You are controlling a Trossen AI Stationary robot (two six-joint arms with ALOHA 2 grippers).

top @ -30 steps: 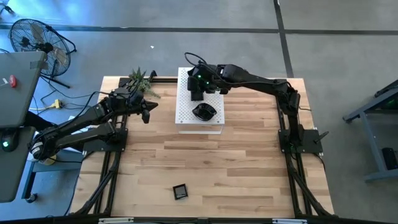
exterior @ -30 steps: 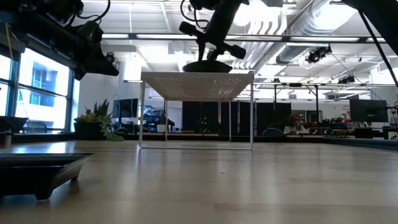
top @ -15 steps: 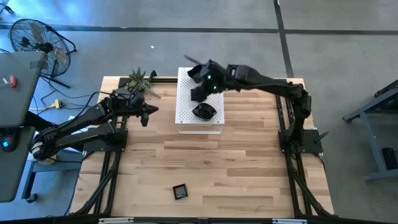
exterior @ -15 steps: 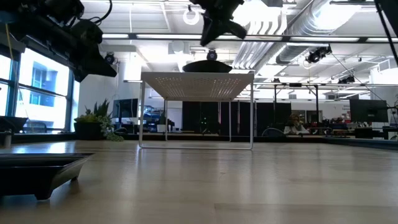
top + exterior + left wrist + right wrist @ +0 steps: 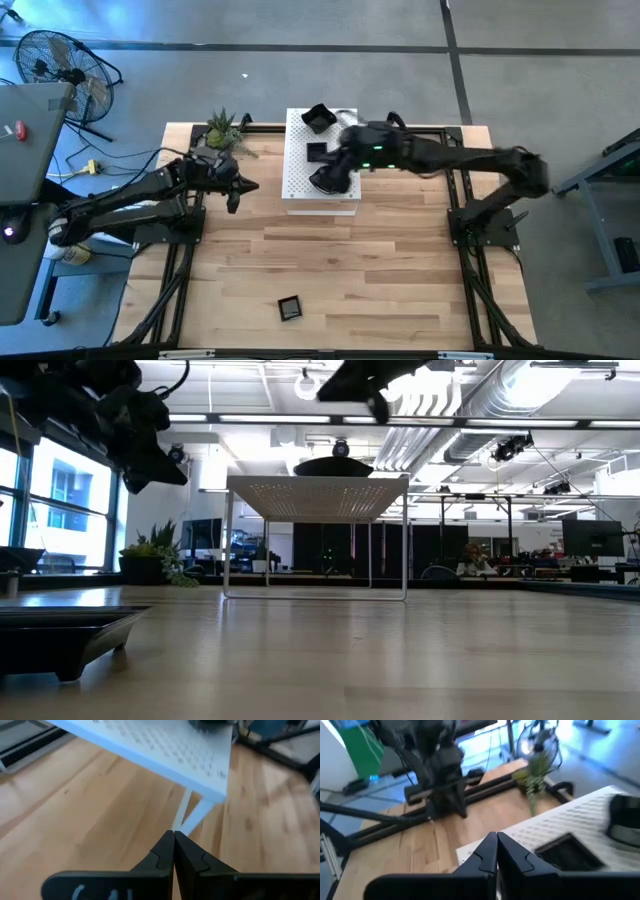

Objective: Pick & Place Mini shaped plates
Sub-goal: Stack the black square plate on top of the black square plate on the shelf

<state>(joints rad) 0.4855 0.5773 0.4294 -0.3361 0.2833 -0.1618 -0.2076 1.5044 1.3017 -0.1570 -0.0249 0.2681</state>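
A white perforated board [image 5: 322,198] stands on legs at the table's far middle. Three glossy black mini plates show on it: one at the far end [image 5: 318,117], a square one [image 5: 316,152] [image 5: 567,854], and a wavy one [image 5: 322,185] partly under my right arm. Another square plate [image 5: 289,307] lies on the bare table near the near edge and shows close up in the low view [image 5: 60,630]. My right gripper [image 5: 496,840] hovers shut above the board [image 5: 335,165]. My left gripper [image 5: 240,190] [image 5: 173,837] is shut, in the air left of the board.
A small green spiky plant [image 5: 224,130] sits at the far left corner of the table, just behind my left arm. Bare wood stretches from the board to the near edge. A fan [image 5: 55,62] and a desk stand off the table to the left.
My right gripper has risen from the plates on the board and edged toward the table's near side, and the arm has swung out to the right. The plate at the board's far end now shows uncovered. My left gripper has edged toward the table's near side.
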